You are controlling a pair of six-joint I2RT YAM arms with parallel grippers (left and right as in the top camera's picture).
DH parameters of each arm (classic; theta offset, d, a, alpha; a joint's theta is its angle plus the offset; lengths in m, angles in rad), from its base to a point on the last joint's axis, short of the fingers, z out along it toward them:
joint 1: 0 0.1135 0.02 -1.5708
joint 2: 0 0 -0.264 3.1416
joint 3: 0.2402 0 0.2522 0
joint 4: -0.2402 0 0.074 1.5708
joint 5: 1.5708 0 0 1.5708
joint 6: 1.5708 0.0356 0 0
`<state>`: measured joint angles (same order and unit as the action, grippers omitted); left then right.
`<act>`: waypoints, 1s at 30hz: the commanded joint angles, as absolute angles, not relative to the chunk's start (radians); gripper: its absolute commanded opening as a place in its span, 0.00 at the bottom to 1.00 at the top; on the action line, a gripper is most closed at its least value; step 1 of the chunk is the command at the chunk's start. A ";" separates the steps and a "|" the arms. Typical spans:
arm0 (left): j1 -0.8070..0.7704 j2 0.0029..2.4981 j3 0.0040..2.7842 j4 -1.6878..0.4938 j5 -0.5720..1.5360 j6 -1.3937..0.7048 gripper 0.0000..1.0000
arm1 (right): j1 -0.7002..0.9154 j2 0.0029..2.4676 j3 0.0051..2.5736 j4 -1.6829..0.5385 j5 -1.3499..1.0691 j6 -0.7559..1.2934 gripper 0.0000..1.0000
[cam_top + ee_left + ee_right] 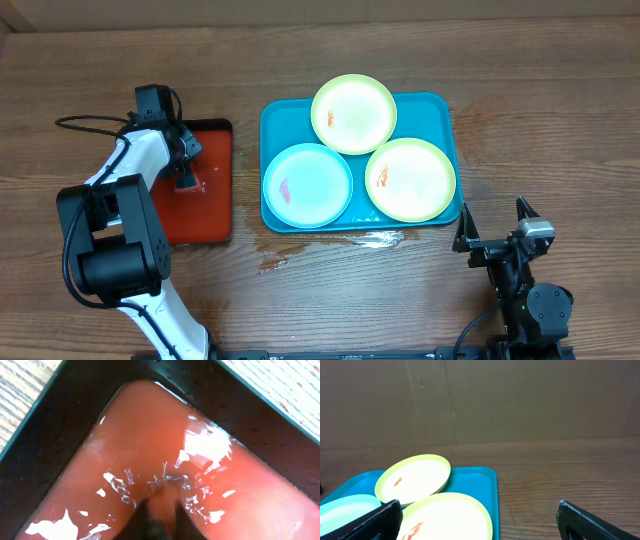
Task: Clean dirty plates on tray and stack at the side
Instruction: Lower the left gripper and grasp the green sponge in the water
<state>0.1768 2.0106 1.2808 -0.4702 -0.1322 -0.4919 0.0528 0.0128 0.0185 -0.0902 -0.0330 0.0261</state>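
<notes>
The teal tray [283, 120] holds three plates. One pale yellow plate [353, 113] is at the back, the light blue plate [308, 185] at the front left, and a second yellow plate [410, 178] at the front right. Each has an orange-red smear. My left gripper [187, 182] is down on the wet floor of the red tray [205, 215]. In the left wrist view its fingers [160, 517] are close together and blurred. My right gripper [494, 221] is open and empty just off the teal tray's front right corner. In the right wrist view it [477, 520] faces both yellow plates [415, 477] [450, 515].
The red tray with its black rim [60, 435] lies left of the teal tray and holds a film of liquid. A wet patch [380, 238] lies on the wooden table before the teal tray. A black cable [80, 122] trails left of the left arm. A brown wall [520, 400] stands at the back.
</notes>
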 commanded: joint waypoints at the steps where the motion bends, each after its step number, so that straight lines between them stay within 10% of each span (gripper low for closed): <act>1: 0.171 2.029 1.271 -0.468 -0.138 -0.498 0.04 | 0.049 0.005 0.008 -0.084 -0.023 0.026 1.00; 3: 0.171 2.029 1.272 -0.473 -0.129 -0.497 0.17 | 0.049 0.005 0.008 -0.084 -0.023 0.026 1.00; 6: 0.171 2.027 1.279 -0.506 -0.095 -0.478 0.97 | 0.049 0.005 0.008 -0.084 -0.023 0.026 1.00; 18: 0.170 2.025 1.317 -0.797 -0.028 -0.464 0.98 | 0.049 0.005 0.008 -0.084 -0.023 0.026 1.00; 26: 0.171 2.025 1.317 -0.785 -0.033 -0.441 0.04 | 0.049 0.005 0.008 -0.084 -0.023 0.026 1.00; 28: 0.171 2.025 1.317 -0.780 -0.043 -0.441 0.05 | 0.049 0.005 0.008 -0.084 -0.023 0.026 1.00; 30: 0.171 2.025 1.317 -0.762 -0.075 -0.441 0.81 | 0.049 0.005 0.008 -0.084 -0.023 0.026 1.00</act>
<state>0.1764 2.0098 1.3304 -0.7795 -0.0399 -0.4534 0.0528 0.0128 0.0185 -0.0906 -0.0330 0.0261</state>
